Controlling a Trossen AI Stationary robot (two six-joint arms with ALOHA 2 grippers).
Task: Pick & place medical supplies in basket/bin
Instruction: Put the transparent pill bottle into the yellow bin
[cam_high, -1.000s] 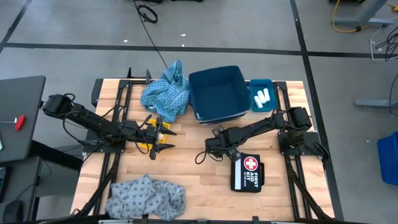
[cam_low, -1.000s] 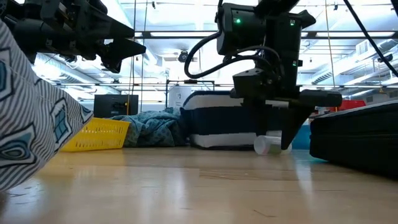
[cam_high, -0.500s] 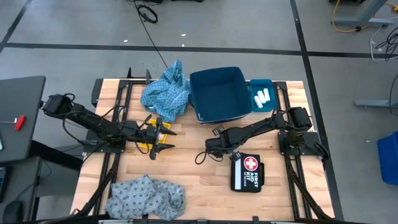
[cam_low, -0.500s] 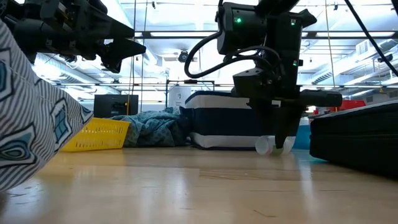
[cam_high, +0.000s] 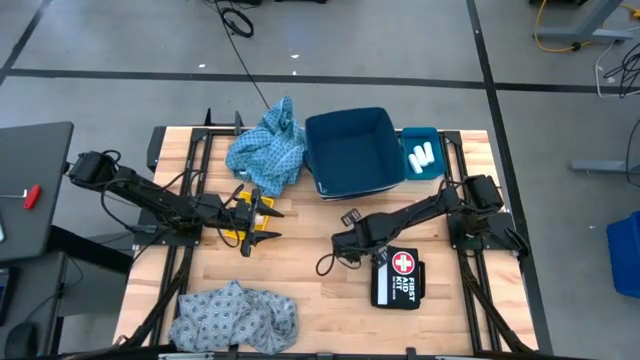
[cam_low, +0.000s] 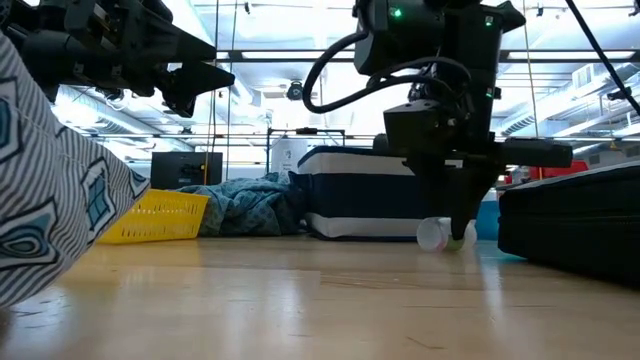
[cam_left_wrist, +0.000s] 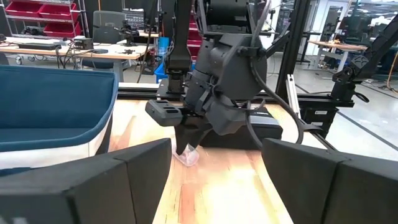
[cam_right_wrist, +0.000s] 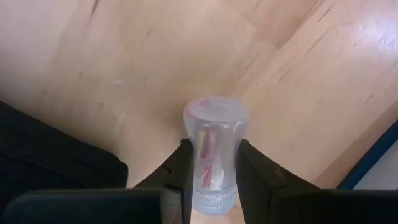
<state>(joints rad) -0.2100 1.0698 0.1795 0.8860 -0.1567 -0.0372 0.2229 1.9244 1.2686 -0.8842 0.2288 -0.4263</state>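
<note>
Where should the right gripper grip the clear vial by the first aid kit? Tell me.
Across its round body near the ribbed cap, from above: the clear vial lies on its side on the table, both flanks exposed. The right gripper pinches it so.

The pale wooden plank table (cam_high: 300, 270) stands on a grey concrete floor (cam_high: 120, 50) crossed by dark taped lines (cam_high: 483, 60), with a black cable (cam_high: 245, 45) trailing over it. Beyond the table, the level view shows a bright hall with ceiling beams and strip lights (cam_low: 280, 60). A workbench with red storage bins (cam_left_wrist: 31, 9) and a light desk (cam_left_wrist: 336, 46) stand farther back.
</note>
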